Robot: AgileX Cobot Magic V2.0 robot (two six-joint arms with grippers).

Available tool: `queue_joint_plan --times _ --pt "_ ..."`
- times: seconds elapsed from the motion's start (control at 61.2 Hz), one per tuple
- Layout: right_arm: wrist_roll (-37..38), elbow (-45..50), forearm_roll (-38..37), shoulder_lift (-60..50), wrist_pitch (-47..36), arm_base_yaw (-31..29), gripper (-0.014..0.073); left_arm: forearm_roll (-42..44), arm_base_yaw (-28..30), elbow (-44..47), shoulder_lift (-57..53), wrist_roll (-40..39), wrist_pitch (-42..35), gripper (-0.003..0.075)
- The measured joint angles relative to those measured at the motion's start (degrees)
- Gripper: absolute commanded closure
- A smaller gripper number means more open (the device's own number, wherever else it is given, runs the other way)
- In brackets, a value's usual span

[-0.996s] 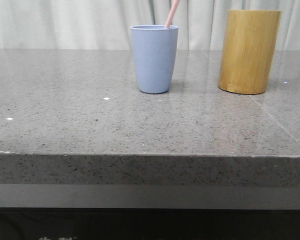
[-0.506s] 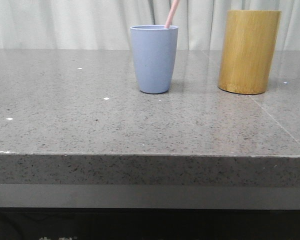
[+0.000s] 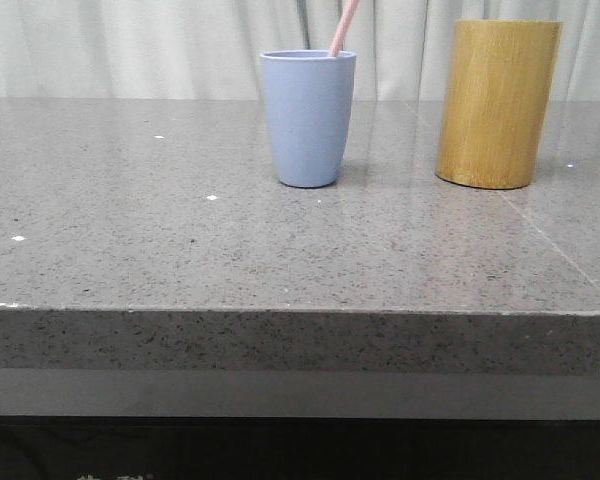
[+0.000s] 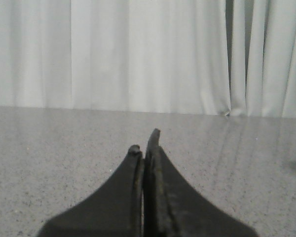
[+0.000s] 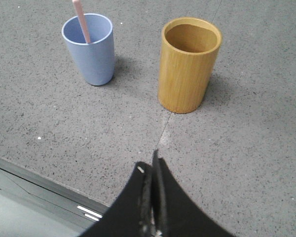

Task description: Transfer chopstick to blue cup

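Right wrist view: my right gripper (image 5: 151,170) has jaws pressed together, empty, raised over the table (image 5: 246,148) edge. Left gripper (image 4: 145,143) likewise closed, low and level over the surface. Chopstick (image 3: 344,27) stands tilted inside blue cup (image 3: 308,118); bamboo holder (image 3: 497,103) beside it.

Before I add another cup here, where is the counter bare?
Bare: the wide stretch left of the blue cup, and the front strip along the counter edge. Tightest is the gap between that cup and the bamboo holder.
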Motion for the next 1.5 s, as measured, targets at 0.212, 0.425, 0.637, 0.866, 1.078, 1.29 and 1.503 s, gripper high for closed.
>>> queue_joint_plan --times 0.212,0.425,0.637,0.866,1.078,1.29,1.503 --pt "0.00 0.00 0.00 0.00 0.10 0.00 0.0661 -1.74 0.69 0.00 0.00 -0.15 1.32 0.0739" --pt "0.00 0.00 0.00 0.00 0.19 0.00 0.0661 -3.71 0.69 0.00 0.00 -0.25 3.11 0.0739" --pt "0.00 0.00 0.00 0.00 0.19 0.00 0.0661 -3.85 0.69 0.00 0.00 -0.25 4.82 0.0739" --pt "0.00 0.00 0.00 0.00 0.19 0.00 0.0661 -3.89 0.69 0.00 0.00 -0.25 4.82 0.0739" --pt "0.00 0.00 0.00 0.00 0.19 0.00 0.0661 -3.89 0.46 0.00 0.00 -0.25 4.82 0.0739" --pt "0.00 0.00 0.00 0.00 0.19 0.00 0.0661 -3.89 0.46 0.00 0.00 -0.25 4.82 0.0739" --pt "0.00 0.00 0.00 0.00 0.19 0.00 0.0661 -3.89 0.46 0.00 0.00 -0.25 4.82 0.0739"
